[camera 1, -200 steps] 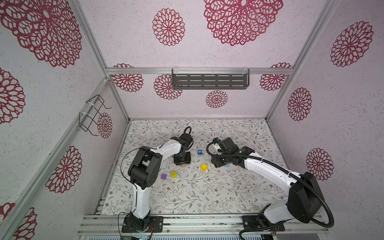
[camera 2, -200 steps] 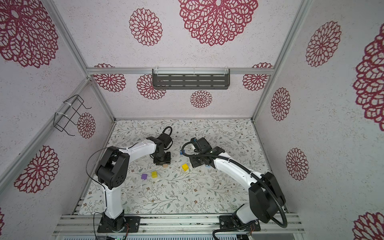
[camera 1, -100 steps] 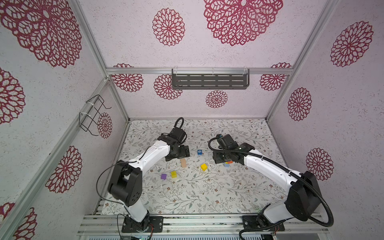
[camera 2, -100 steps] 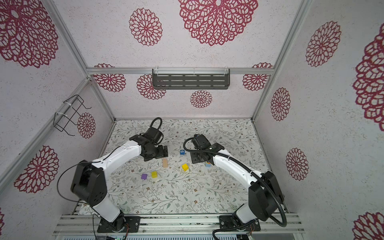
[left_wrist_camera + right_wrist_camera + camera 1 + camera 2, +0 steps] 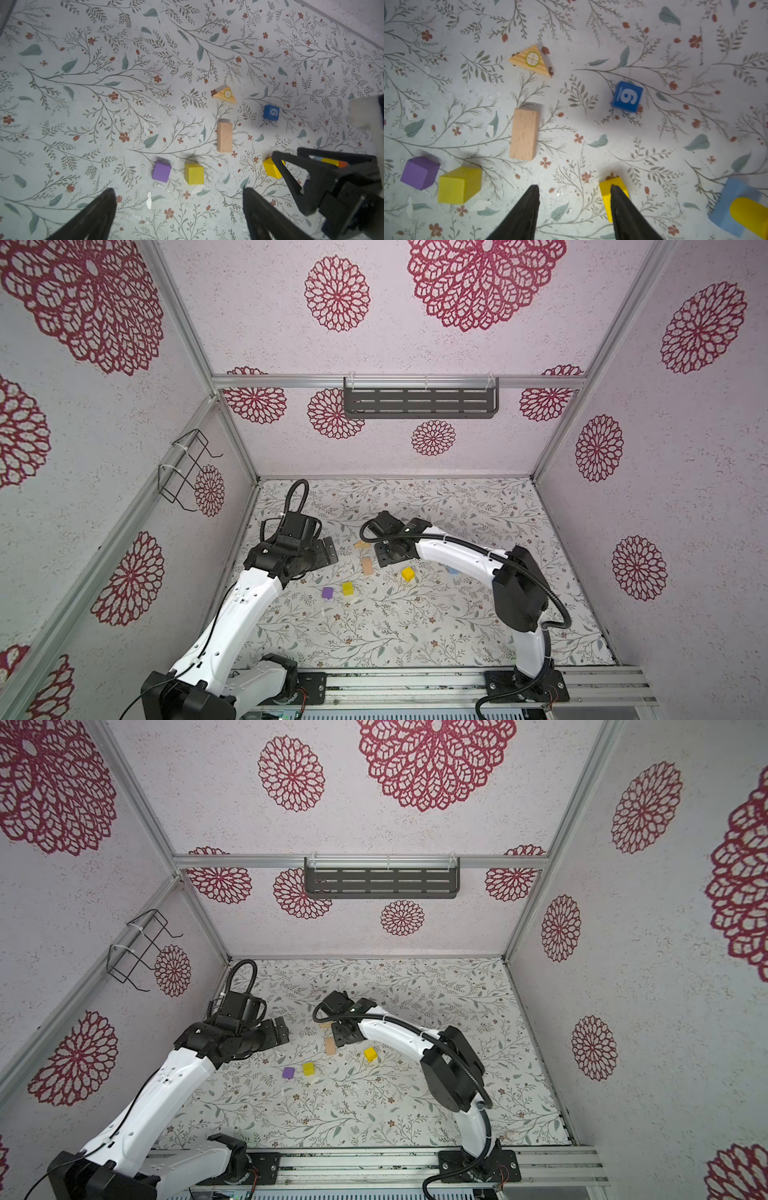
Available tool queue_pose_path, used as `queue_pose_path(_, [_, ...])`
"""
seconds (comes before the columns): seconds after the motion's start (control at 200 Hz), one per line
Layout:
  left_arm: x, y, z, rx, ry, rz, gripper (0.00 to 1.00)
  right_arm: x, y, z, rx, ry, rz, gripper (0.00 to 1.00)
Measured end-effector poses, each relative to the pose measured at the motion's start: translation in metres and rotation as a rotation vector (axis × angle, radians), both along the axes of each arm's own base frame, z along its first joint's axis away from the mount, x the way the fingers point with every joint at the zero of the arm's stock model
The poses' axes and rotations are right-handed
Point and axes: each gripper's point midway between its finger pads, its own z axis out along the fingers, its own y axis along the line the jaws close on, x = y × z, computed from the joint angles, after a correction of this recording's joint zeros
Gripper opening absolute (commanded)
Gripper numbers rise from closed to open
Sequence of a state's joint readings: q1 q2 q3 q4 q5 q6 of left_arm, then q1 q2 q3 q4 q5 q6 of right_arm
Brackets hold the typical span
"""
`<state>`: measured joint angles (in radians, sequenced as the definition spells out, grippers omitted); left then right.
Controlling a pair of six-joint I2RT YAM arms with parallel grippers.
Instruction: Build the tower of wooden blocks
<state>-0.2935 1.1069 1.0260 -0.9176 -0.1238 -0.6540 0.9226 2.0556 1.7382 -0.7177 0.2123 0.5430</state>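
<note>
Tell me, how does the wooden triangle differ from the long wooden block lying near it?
The wooden triangle is three-sided; the long wooden block is a rectangular bar. The triangle bears a yellow-green crossed circle; the long block is plain. The triangle has bold striped grain, the long block a fine, pinkish one. Both are unpainted wood lying flat on the floral table, not touching.

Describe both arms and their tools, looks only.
Left arm and right arm: white shells with black joints, each trailing a looping black cable. Left tool and right tool: matte black fingers tapering to blunt ends.
</note>
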Motion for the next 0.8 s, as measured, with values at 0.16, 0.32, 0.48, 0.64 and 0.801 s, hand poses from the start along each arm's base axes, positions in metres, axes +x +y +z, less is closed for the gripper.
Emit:
queue_pose_path(0.16, [-0.011, 0.012, -0.008, 0.003, -0.003, 0.016, 0.97, 0.004, 0.028, -0.021, -0.009, 0.013, -0.003, 0.60])
queue_pose_path(0.32, [-0.013, 0.012, -0.011, -0.004, -0.003, 0.006, 0.97, 0.005, 0.044, -0.041, -0.019, 0.027, -0.012, 0.57])
queue_pose_path(0.48, [-0.014, 0.008, -0.014, -0.020, 0.002, -0.014, 0.97, 0.004, 0.053, -0.054, -0.032, 0.039, -0.024, 0.54])
queue_pose_path(0.64, [-0.012, 0.004, -0.012, -0.037, -0.010, -0.027, 0.97, 0.003, 0.057, -0.060, -0.037, 0.049, -0.035, 0.50])
queue_pose_path(0.801, [-0.011, 0.003, -0.010, -0.049, -0.017, -0.035, 0.97, 0.004, 0.060, -0.065, -0.040, 0.054, -0.040, 0.46])
